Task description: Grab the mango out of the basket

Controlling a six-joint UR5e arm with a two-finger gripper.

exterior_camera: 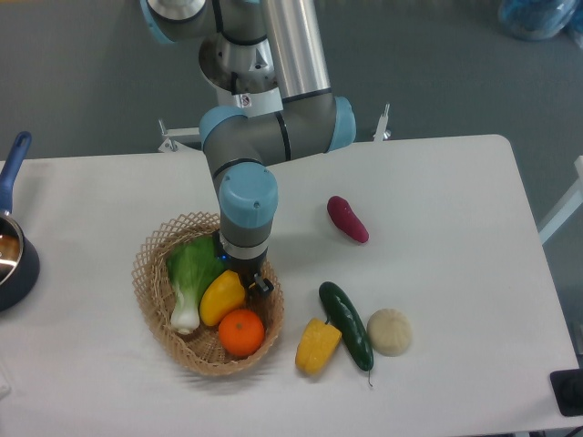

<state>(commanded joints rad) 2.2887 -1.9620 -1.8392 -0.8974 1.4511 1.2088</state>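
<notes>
A white table [437, 200] fills most of the frame. In the lower left part stands the basket [155, 273], oval and woven. Inside it lie a green leafy vegetable [194, 269] at the left, the mango [221, 298] in the middle and a round orange [241, 331] below the mango, touching it. The arm comes down from the top of the frame, and the gripper [248, 284] is at the upper right end of the mango; the wrist hides the fingers, so their state is not clear. Right of the basket lie a yellow pepper piece [317, 346], a dark green cucumber [346, 325] and a pale round piece [389, 330]. A purple vegetable [347, 219] lies near the centre. A dark pot [14, 264] with a blue handle is at the left edge.
</notes>
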